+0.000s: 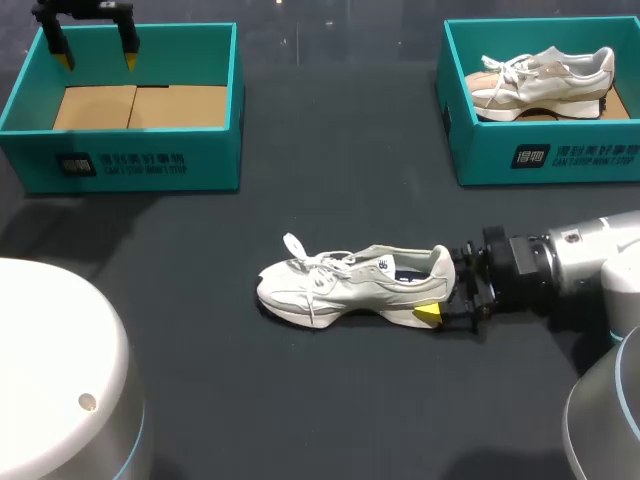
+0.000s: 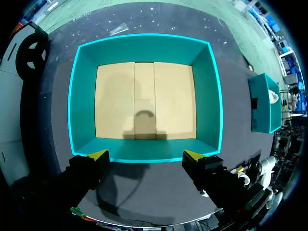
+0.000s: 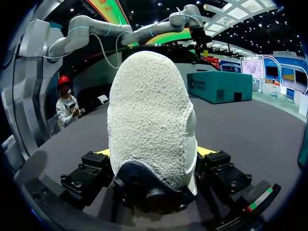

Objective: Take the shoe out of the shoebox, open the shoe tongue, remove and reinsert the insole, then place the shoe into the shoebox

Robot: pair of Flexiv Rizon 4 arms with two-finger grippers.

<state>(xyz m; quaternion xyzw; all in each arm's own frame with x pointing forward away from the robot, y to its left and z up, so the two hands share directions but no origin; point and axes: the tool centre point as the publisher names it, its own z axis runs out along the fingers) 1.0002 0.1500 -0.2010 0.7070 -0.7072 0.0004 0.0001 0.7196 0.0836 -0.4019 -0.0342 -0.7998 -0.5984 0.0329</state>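
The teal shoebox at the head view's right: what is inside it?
One pale laced shoe lies in the shoebox, toe toward the view's left. The shoe and the near wall cover most of the floor.

The shoe [image 1: 350, 285] is off-white, the table [image 1: 330, 150] black, the shoebox [image 1: 130, 165] teal with a tan floor, the fingertips [image 1: 428, 313] yellow.
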